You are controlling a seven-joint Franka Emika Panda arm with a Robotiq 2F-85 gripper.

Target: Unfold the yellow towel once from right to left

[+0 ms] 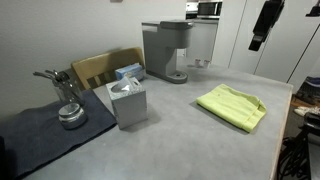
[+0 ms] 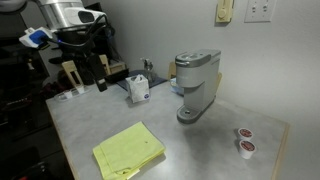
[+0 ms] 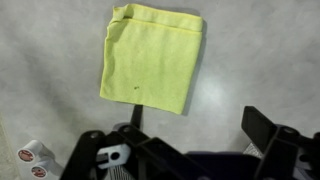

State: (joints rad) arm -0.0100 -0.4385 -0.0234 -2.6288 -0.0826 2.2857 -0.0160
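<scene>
The yellow towel [image 3: 152,55] lies folded flat on the grey table [image 3: 250,60], a lime-yellow rectangle filling the upper middle of the wrist view. In one exterior view it rests near the table's front edge [image 1: 232,106] [image 2: 128,152]. My gripper [image 3: 200,125] hovers high above the table, beside the towel's near edge and apart from it. It is open, its dark fingers [image 3: 265,125] spread wide with only bare tabletop between them. An exterior view shows the gripper [image 1: 265,25] hanging well above the table's far side.
A grey coffee machine [image 1: 165,50] [image 2: 195,85] stands at the back. A white tissue box [image 1: 128,100] [image 2: 139,90] sits beside a dark grey mat [image 1: 45,130] holding a metal bowl [image 1: 71,115]. Two coffee pods [image 2: 243,140] [image 3: 30,155] lie near a table edge.
</scene>
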